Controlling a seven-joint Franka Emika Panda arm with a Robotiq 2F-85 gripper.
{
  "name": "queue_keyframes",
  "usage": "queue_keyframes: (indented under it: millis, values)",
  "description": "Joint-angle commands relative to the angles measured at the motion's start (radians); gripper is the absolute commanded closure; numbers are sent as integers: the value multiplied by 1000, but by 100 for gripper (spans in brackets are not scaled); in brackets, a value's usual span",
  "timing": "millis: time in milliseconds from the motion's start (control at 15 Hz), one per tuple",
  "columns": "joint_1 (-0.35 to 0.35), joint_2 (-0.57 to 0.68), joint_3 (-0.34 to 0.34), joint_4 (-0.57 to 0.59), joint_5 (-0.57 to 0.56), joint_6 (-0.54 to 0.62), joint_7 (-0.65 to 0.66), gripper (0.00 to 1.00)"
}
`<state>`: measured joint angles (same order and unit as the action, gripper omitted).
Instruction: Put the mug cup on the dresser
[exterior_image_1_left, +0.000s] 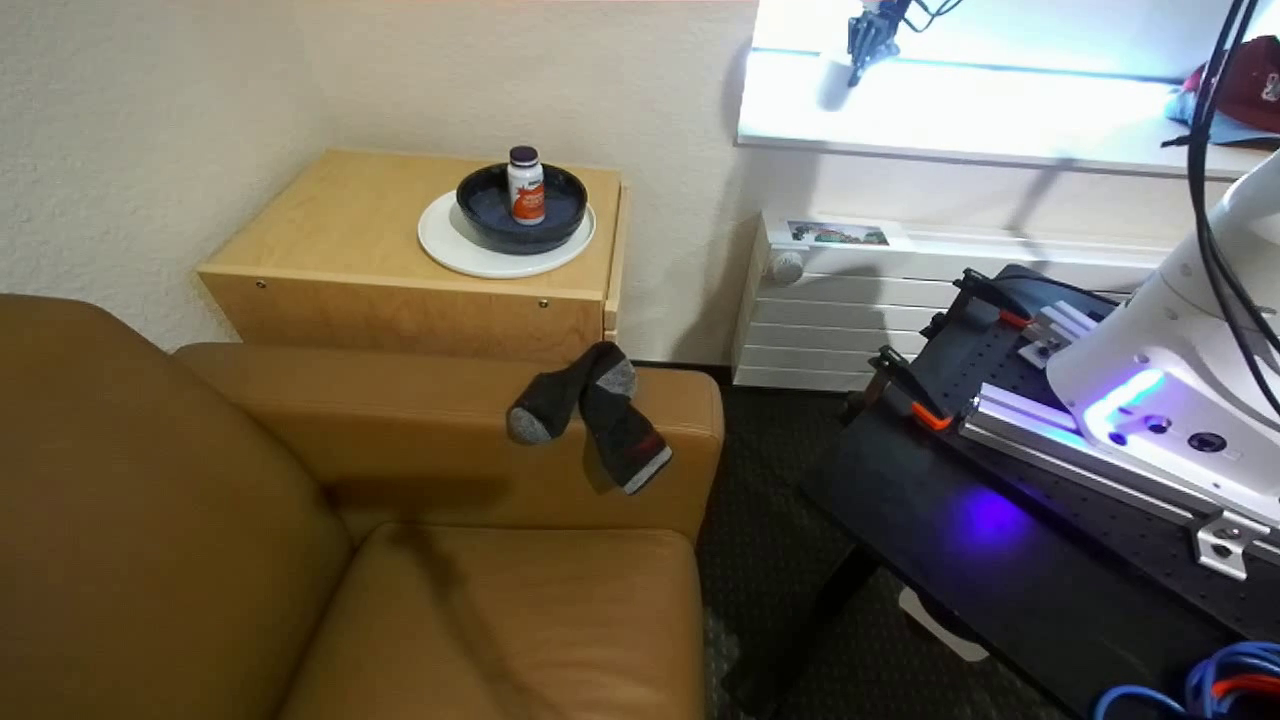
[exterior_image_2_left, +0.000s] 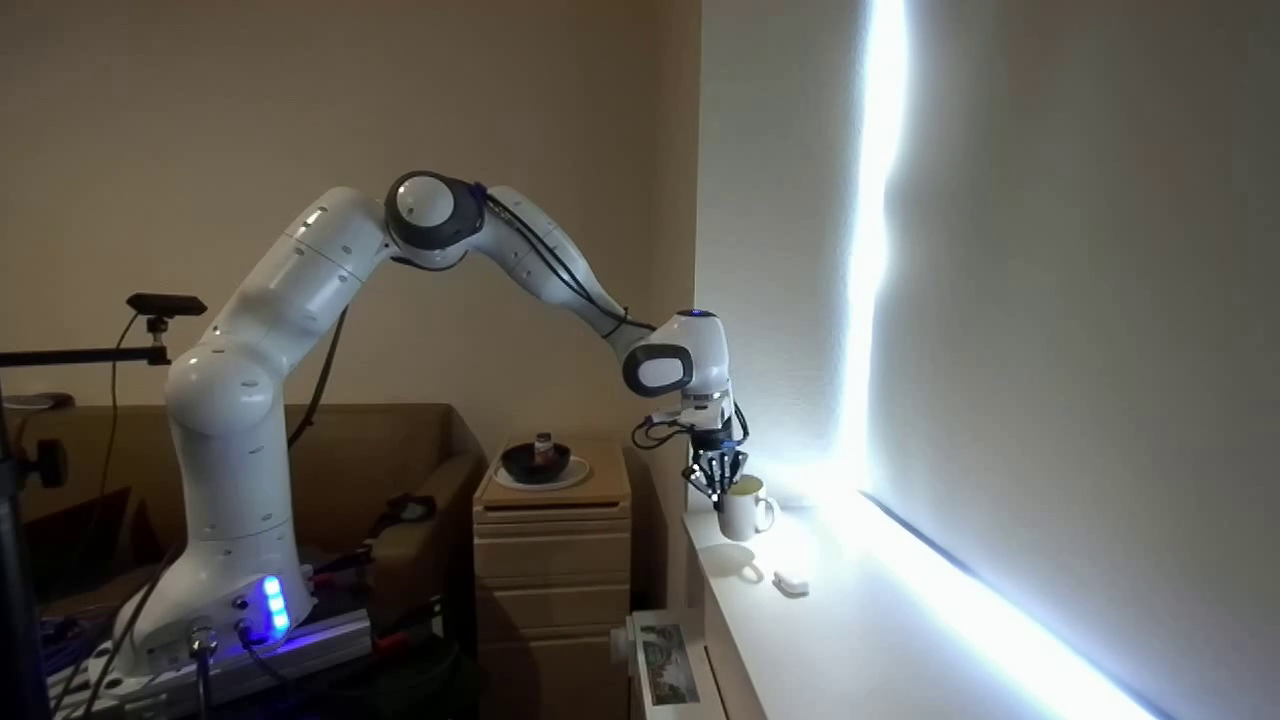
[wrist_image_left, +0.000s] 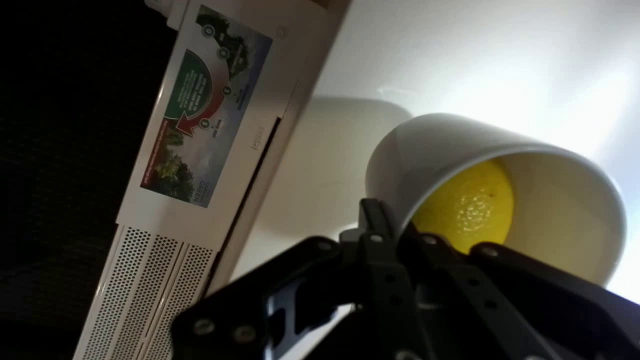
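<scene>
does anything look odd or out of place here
Yes: dark socks draped over the leather sofa's arm, an odd spot for clothing; and a lemon inside the mug cup, where you'd expect a drink.

Tall slit (exterior_image_2_left: 874, 220): blazing white in an exterior view, strongest light.
White windowsill (exterior_image_1_left: 1000, 115): bleached by glare.
Sofa (exterior_image_1_left: 400, 500): long shadow across it.
Robot lamps (exterior_image_2_left: 274, 606): glowing blue in both exterior views.
Mug (wrist_image_left: 542, 200): soft shadow on the windowsill.
Tool (wrist_image_left: 394, 232): dark, slightly blurred in wrist view.
Floor (wrist_image_left: 65, 175): almost black there.
</scene>
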<state>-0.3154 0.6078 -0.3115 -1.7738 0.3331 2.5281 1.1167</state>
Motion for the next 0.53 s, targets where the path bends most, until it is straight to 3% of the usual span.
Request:
queue_keyframes:
  millis: [0, 267, 467]
  values:
    - [-8, -198, 48, -165, 1, -83, -171, 99]
    - [30, -395, 63, -335, 0, -194, -322, 99]
    - [18, -518, 62, -419, 44, -296, -493, 99]
